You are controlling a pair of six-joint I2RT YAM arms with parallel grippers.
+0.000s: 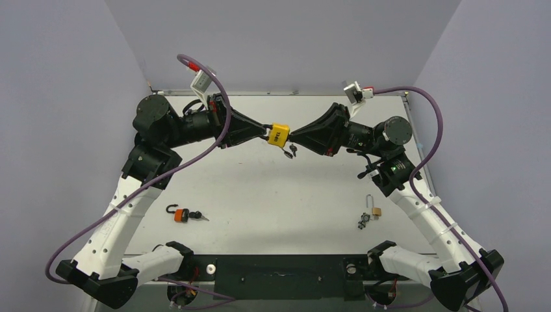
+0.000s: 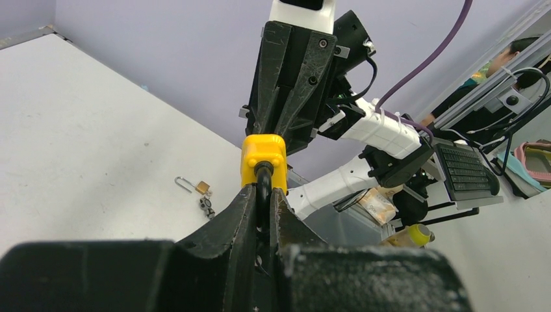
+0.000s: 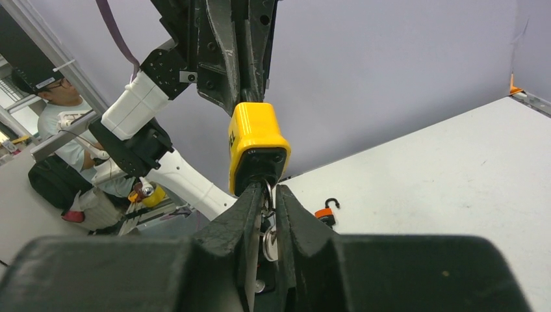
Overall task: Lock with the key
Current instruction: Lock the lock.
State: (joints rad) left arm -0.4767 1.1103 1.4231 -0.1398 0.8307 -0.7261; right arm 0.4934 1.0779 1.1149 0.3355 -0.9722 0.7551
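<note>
Yellow padlock point(image 1: 279, 135) is held in mid-air above the far-centre of the table point(image 1: 273, 195), between both arms. Left gripper point(image 1: 267, 132) is clenched on the black shackle point(image 2: 263, 177); the lock body projects beyond its fingertips toward the right arm. Right gripper point(image 1: 294, 135) is clenched at the opposite (keyway) end of the body. Right wrist view shows a key ring point(image 3: 268, 229) and a thin metal blade between its fingers, so it is probably gripping the key point(image 3: 264, 193), w/ the blade seated in the keyway. Insertion depth cannot be confirmed, as the fingers cover it. Governing relation: the padlock's long axis runs approx. left-right, in line w/ both grippers, shackle end to the left and keyway end to the right. Est. next action: rotate the right wrist about this axis while the left arm holds the shackle against the torque. Not in use: orange padlock point(image 1: 180, 214) near left, brass padlock point(image 1: 375, 208) near right, both on the table.
</note>
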